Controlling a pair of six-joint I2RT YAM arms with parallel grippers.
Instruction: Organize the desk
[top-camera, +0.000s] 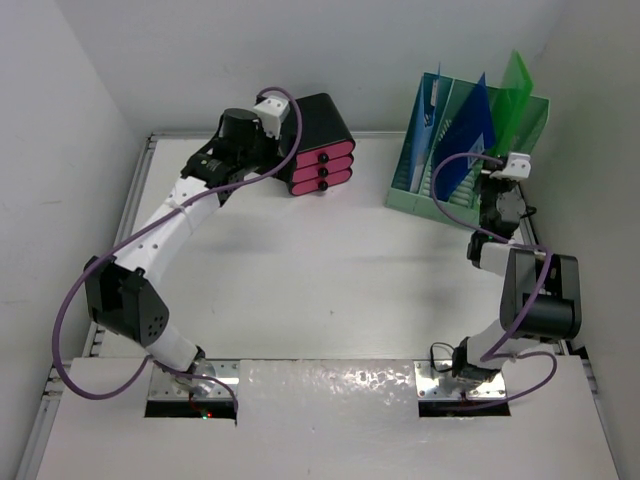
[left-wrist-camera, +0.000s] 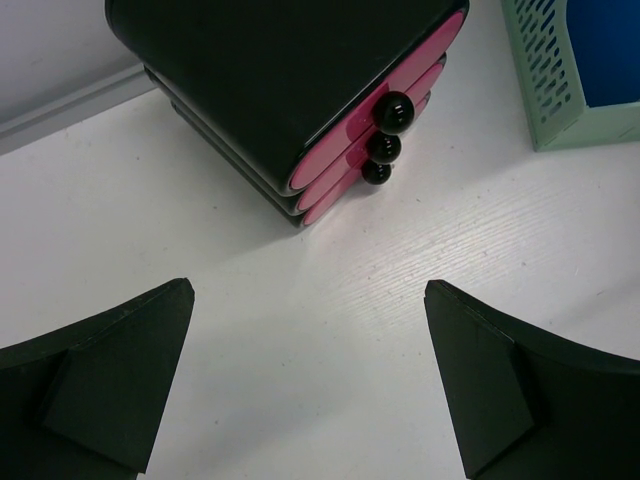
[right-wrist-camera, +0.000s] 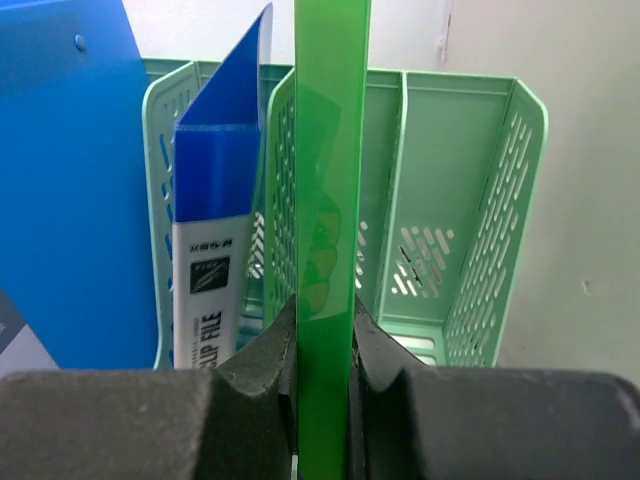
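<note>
Right jaws clamp green folder (right-wrist-camera: 330, 150); arm (top-camera: 540, 290) folded.

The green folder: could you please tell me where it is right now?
The green folder is at the desk's far right, at the mint file rack, pinched between the right fingers.

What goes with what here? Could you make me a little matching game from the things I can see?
Things:
1. left gripper
2. right gripper
3. drawer unit
4. file rack

States or colours:
a. pale green, perforated walls
b. open, holding nothing
c. black with pink fronts
d. clamped on a green folder

Pairs: 1-b, 2-d, 3-c, 4-a
</note>
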